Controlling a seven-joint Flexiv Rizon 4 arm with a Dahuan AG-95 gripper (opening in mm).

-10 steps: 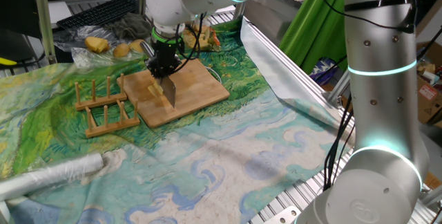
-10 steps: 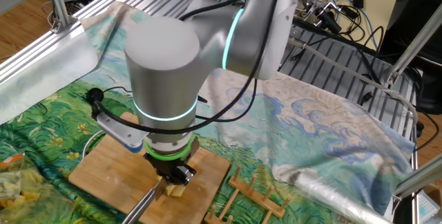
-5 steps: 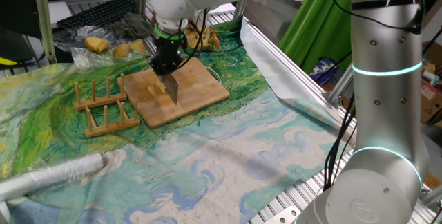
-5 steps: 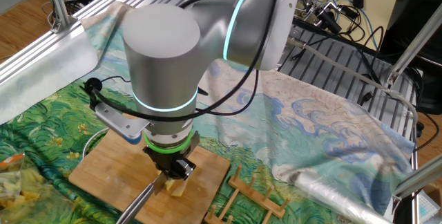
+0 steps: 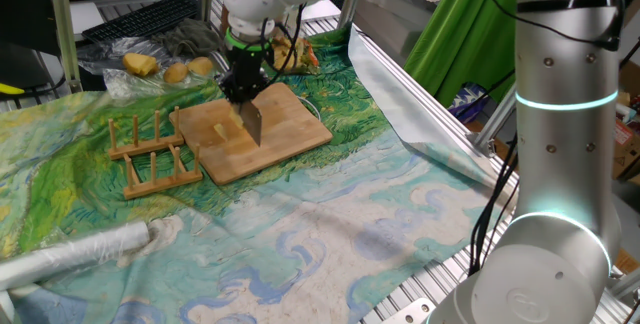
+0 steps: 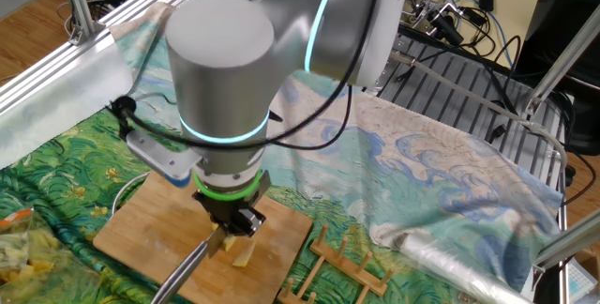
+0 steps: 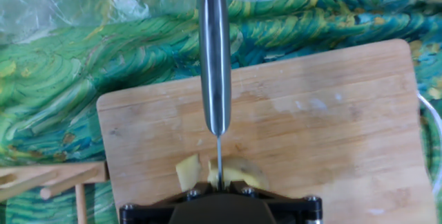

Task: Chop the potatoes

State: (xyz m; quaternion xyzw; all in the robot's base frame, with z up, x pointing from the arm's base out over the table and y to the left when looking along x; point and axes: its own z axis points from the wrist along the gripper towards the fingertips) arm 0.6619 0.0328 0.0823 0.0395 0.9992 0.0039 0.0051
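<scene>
A green and blue swirl cloth [image 5: 330, 224] covers the worktop [image 5: 420, 299]. On the board [image 5: 290, 124], the claw [image 5: 243, 92] grips a knife [image 7: 214, 65] above the potatoes [image 7: 190, 172].

Painted cloth [image 5: 330, 214], green and blue swirls: covers the table across the middle of the frame. Wooden rack [image 5: 150, 154] with upright pegs: left of centre. Clear plastic roll [image 5: 75, 254]: lower left, lying on the cloth. Black keyboard [image 5: 135, 19]: upper left. Green fabric [image 5: 455, 39]: upper right. Silver foil sheet [image 5: 410, 114]: right of centre, along the table's edge.
</scene>
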